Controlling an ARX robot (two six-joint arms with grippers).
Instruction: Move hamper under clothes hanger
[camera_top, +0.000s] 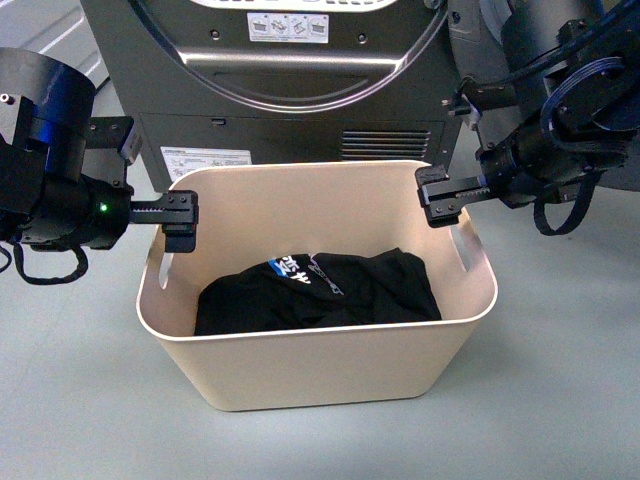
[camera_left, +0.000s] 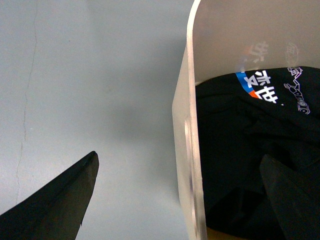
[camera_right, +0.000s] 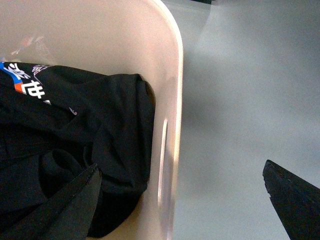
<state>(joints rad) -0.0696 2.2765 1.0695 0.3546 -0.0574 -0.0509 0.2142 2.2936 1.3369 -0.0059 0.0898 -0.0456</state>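
So the hamper (camera_top: 320, 375) is sitting on the grey floor (camera_top: 560, 400), right in front of the dark grey dryer (camera_top: 290, 100), with its back wall close to the dryer's bottom panel. It's a beige tub with rounded corners, and there's a slot handle (camera_top: 463, 250) cut into each short side.

The only thing inside is a crumpled black garment (camera_top: 330, 295) lying on the bottom. It's got a blue patch (camera_top: 287, 270) with white characters and a bit of orange, plus some white outline lettering beside it. The wrist views get closer, but I still can't read any of it properly.

The left claw (camera_top: 180, 232) is above the rim of the hamper's left short side. Its wrist view shows it spread wide open, with one finger (camera_left: 60, 200) outside over the floor, the other inside over the garment, and the wall between them. The right claw (camera_top: 440, 205) has the same setup on the opposite short side: open, straddling the wall, gripping nothing.

The dryer has a white sticker (camera_top: 205, 160) low on the front and a pictogram label (camera_top: 288, 27) higher up. The print on both is too small to read.
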